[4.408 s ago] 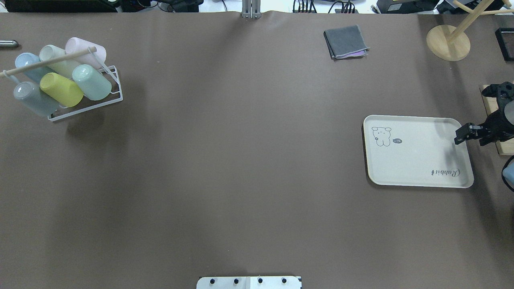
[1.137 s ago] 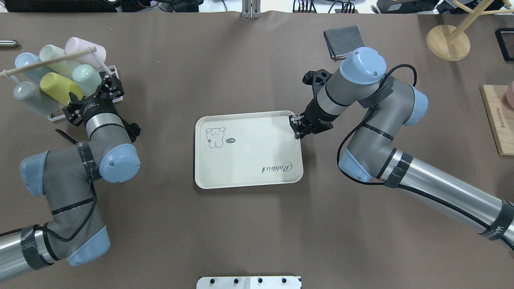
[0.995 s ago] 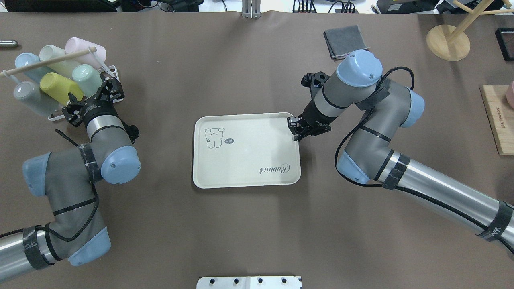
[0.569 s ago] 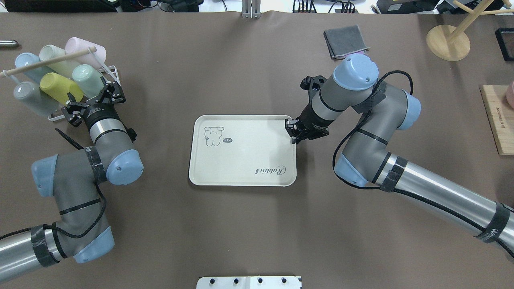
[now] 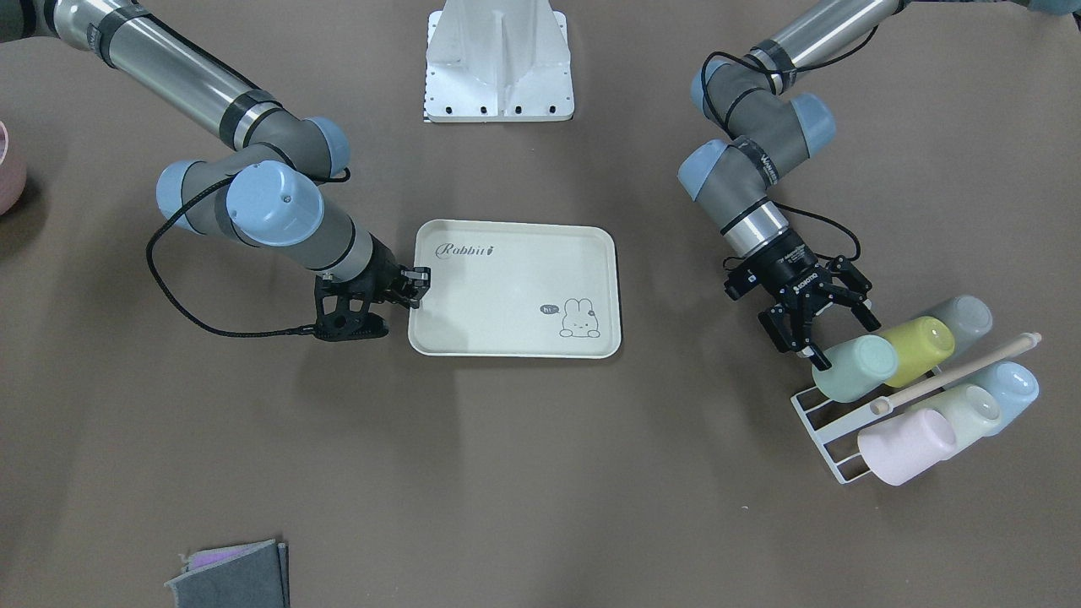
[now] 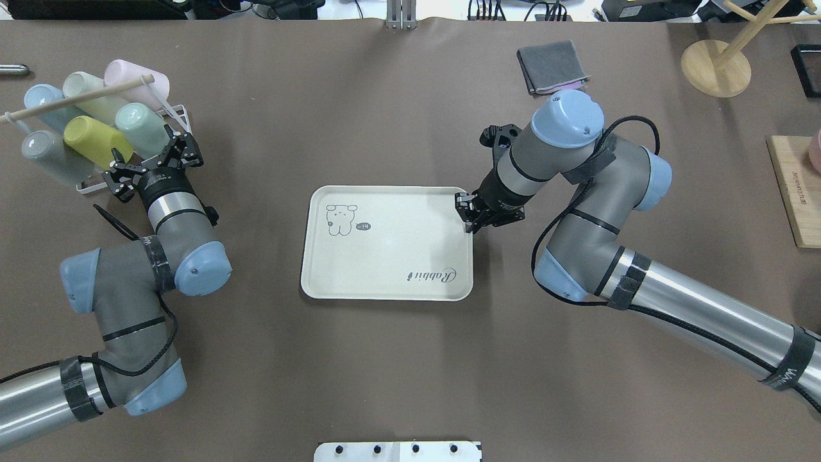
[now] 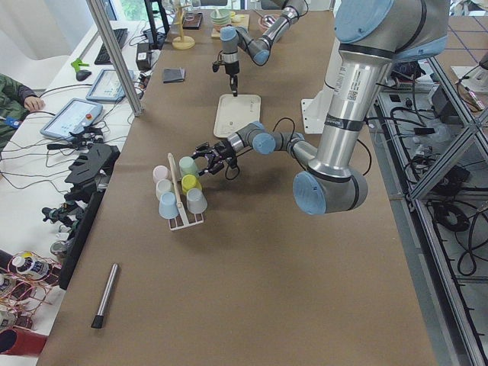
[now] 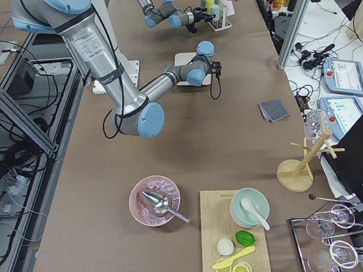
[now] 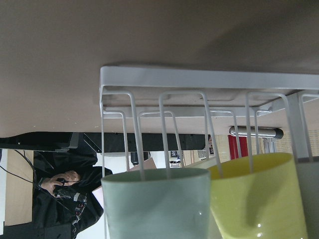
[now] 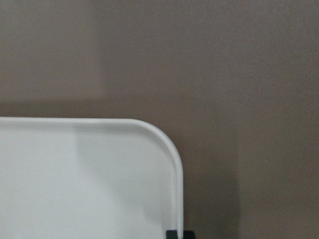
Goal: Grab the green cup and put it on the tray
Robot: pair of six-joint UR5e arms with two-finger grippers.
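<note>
The green cup (image 6: 142,130) is a mint tumbler lying tilted on a white wire rack (image 6: 181,144) at the far left, with a yellow-green cup beside it. It also shows in the front view (image 5: 855,368) and fills the lower left of the left wrist view (image 9: 154,204). My left gripper (image 6: 151,154) (image 5: 834,336) is open, its fingers spread just short of the cup's end, not touching it. The cream tray (image 6: 391,256) (image 5: 507,287) lies flat in the middle of the table. My right gripper (image 6: 468,215) (image 5: 415,287) is shut on the tray's right rim (image 10: 169,149).
The rack also holds a yellow-green cup (image 6: 96,142), grey, blue, pale and pink cups, and a wooden dowel (image 6: 77,99). A folded grey cloth (image 6: 551,66) lies at the far right. A wooden stand (image 6: 715,67) and a wooden board (image 6: 795,192) are at the right edge.
Both arms have come in over the table. The right gripper has dragged the tray from the right side to the middle. The left gripper has turned and moved in and down to the rack.
</note>
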